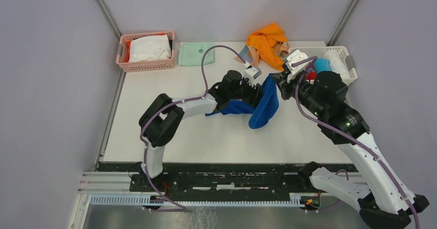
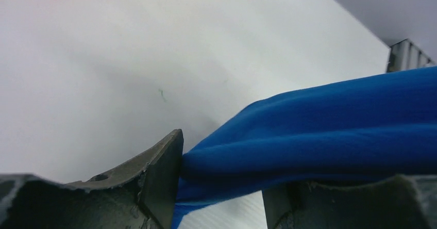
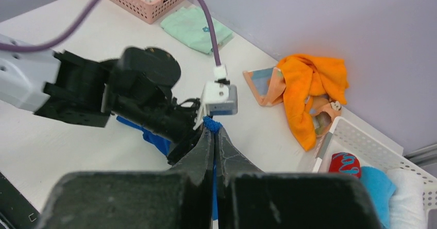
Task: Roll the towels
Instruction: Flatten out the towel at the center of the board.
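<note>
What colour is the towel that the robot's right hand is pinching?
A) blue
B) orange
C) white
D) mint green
A: the right gripper is shut on a tuft of the blue towel, which hangs between the two arms. The orange towel lies untouched at the back of the table.

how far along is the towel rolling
Done: none of the three looks rolled. In hand: the blue towel is loose, pinched by the right tool, with the left tool straddling another part. Left: that towel, plus the orange towel and peach towel, crumpled at the back.
</note>
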Robot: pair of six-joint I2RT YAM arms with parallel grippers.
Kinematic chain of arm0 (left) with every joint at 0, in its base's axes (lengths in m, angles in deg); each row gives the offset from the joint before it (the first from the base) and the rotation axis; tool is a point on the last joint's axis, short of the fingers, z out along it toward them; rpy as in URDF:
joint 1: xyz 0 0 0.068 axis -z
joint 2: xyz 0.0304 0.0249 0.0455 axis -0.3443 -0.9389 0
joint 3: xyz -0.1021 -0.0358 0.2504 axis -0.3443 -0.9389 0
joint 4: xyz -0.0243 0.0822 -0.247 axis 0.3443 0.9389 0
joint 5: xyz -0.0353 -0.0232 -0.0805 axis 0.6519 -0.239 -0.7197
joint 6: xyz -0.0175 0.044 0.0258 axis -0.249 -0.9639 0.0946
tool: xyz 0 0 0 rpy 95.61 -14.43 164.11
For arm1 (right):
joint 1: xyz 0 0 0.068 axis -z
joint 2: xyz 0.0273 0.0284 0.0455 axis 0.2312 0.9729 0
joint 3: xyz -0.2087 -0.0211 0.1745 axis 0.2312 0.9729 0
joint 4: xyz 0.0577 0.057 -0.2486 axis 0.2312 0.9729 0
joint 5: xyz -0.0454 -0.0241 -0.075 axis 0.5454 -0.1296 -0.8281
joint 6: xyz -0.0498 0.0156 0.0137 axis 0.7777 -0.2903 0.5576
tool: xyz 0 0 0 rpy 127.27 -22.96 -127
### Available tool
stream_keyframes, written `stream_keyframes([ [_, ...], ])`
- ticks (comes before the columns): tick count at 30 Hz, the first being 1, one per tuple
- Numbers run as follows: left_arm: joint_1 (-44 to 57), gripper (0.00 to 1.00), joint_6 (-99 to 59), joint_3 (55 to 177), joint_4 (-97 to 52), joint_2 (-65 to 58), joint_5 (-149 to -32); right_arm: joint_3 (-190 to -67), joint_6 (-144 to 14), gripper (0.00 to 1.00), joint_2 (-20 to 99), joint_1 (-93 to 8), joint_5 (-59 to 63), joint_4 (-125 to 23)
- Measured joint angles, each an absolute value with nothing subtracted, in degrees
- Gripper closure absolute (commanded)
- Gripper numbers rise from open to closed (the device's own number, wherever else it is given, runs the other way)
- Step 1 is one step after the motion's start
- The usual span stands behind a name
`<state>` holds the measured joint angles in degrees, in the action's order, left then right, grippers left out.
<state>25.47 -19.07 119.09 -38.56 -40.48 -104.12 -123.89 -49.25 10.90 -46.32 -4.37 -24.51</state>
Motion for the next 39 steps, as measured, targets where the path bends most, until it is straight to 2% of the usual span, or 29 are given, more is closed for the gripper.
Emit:
stream_keyframes([
  [2,25.47,0.55,-19.07,119.09,-38.56,-43.15,-103.6,-123.89,-49.38,0.99,9.44,-46.32,-4.37,-24.51],
  [4,25.47,0.73,-19.09,119.09,-38.47,-45.59,-102.68,-123.89,-49.44,0.99,8.04,-46.32,-4.57,-24.44],
  [5,25.45,0.78,-19.13,119.09,-38.32,-46.21,-101.83,-123.89,-49.42,0.99,7.47,-46.32,-4.9,-24.42],
  [10,23.08,0.9,-20.58,119.14,-36.38,-45.64,-97.79,-123.89,-48.7,0.99,6.73,-46.32,-9.53,-23.33],
  [13,17.55,0.96,-21.98,119.44,-32.55,-41.99,-95.42,-123.89,-48.13,1.0,8.06,-46.32,-13.88,-23.22],
  [19,5.75,0.97,-31.37,130.09,-21.43,-30.36,-84.91,-123.98,-46.97,0.99,16.37,-46.25,-20.96,-26.69],
  [24,6.28,0.96,-39.7,132.6,-19.66,-18.86,-76.61,-124.53,-46.12,0.99,19.82,-45.62,-23.87,-31.0],
  [28,7.85,0.96,-44.97,127.4,-19.52,-12.76,-70.9,-124.53,-46.54,0.99,19.99,-44.68,-23.93,-33.8],
  [33,8.0,0.95,-45.43,119.64,-13.36,-14.25,-66.88,-121.07,-49.07,1.0,20.58,-43.47,-23.54,-35.57],
  [39,13.95,0.85,-39.53,110.42,-2.54,-16.15,-65.09,-111.26,-54.47,1.0,20.61,-41.84,-24.5,-33.14],
])
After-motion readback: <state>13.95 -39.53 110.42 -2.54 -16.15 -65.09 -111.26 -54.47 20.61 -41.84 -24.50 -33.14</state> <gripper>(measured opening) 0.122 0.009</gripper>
